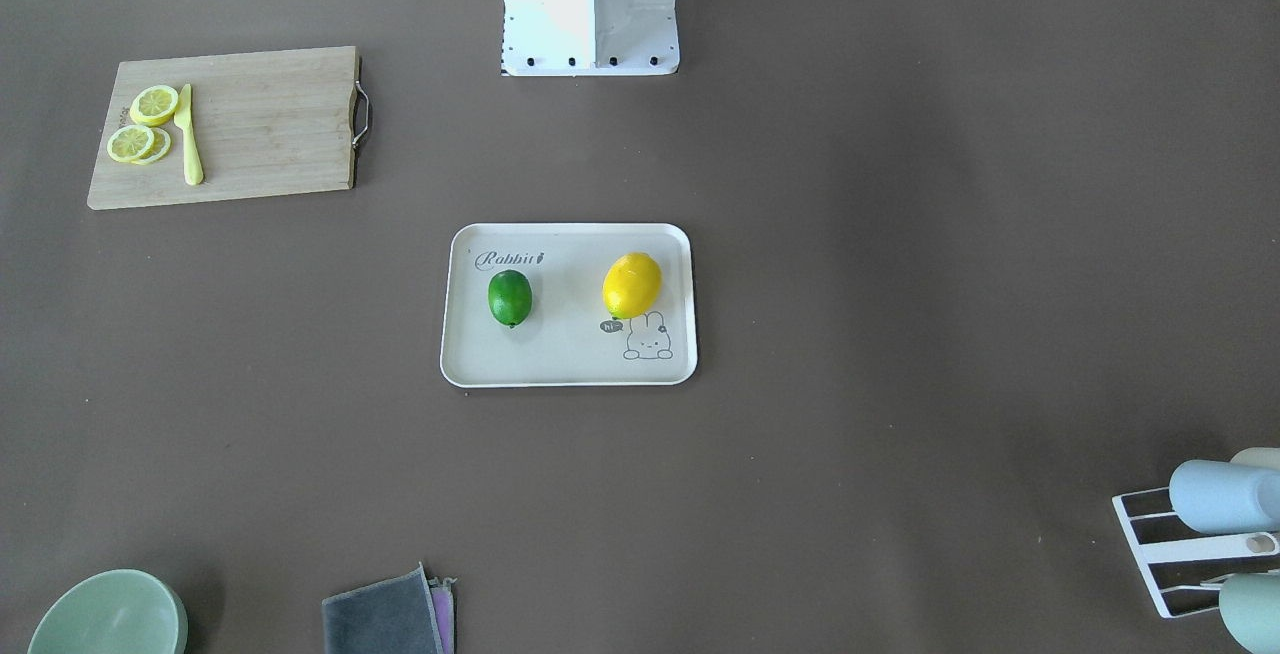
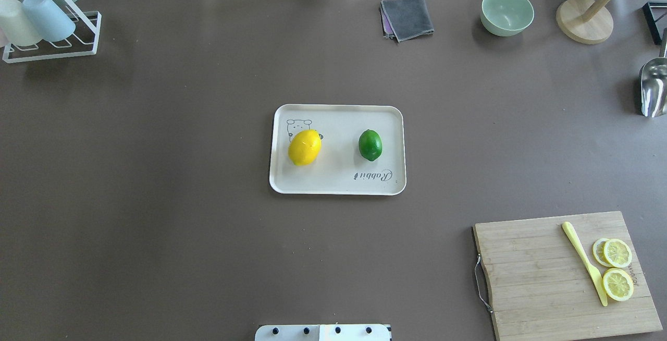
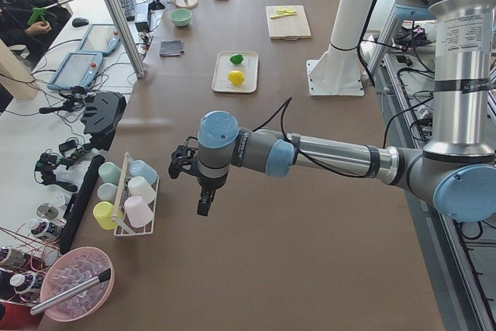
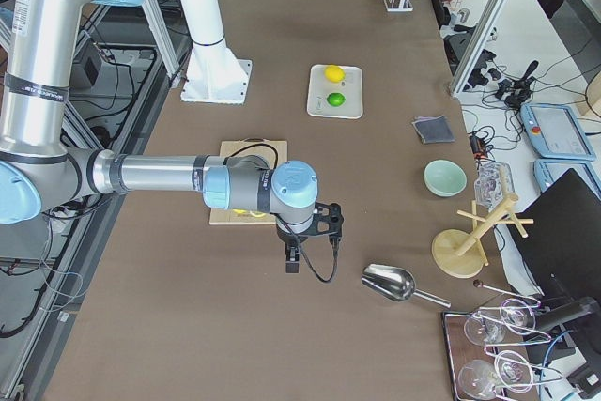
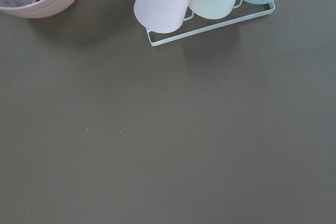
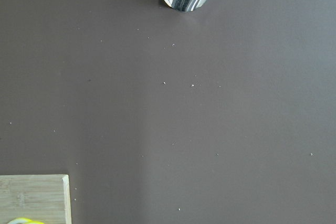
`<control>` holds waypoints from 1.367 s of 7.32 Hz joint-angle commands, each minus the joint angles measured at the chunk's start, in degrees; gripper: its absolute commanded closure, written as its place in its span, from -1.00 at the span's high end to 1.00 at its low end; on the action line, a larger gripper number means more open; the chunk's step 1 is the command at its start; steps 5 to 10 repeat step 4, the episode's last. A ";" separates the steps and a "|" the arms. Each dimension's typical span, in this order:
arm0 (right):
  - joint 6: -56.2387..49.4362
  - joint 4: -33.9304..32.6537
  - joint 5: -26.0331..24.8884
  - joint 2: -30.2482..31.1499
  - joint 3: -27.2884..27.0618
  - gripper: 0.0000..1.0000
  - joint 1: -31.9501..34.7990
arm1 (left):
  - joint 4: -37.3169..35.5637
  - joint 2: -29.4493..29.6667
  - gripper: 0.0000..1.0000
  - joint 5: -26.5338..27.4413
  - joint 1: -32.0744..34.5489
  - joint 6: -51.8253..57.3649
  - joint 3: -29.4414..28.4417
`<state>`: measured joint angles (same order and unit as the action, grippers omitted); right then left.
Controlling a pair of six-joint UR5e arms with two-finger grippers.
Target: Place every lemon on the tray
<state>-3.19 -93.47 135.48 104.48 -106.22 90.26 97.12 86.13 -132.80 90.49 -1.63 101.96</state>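
The yellow lemon (image 1: 632, 284) and the green lemon (image 1: 510, 297) both lie on the cream-white Rabbit tray (image 1: 565, 359) in the middle of the table, apart from each other. In the overhead view the yellow lemon (image 2: 305, 147) is on the left of the tray (image 2: 333, 182) and the green lemon (image 2: 370, 145) on the right. My left gripper (image 3: 204, 205) hangs above the table near the cup rack, far from the tray. My right gripper (image 4: 292, 263) hangs beside the cutting board near the metal scoop. Both show only in side views, so I cannot tell whether they are open or shut.
A wooden cutting board (image 2: 552, 278) holds lemon slices (image 2: 617, 268) and a yellow knife (image 2: 583, 260). A cup rack (image 2: 49, 23), a grey cloth (image 2: 407, 16), a green bowl (image 2: 507, 11), a wooden stand (image 2: 583, 20) and a metal scoop (image 2: 654, 85) line the table's far side.
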 commanded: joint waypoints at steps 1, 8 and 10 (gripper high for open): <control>0.03 0.04 0.49 0.20 0.22 0.99 0.00 | 0.00 0.09 0.97 0.00 0.04 -0.13 0.00; 0.03 0.30 0.67 0.20 0.14 1.00 0.00 | 0.00 0.00 0.97 0.26 0.04 -0.13 -0.44; 0.03 0.30 0.67 0.20 0.14 1.00 0.00 | 0.00 0.00 0.97 0.26 0.04 -0.13 -0.44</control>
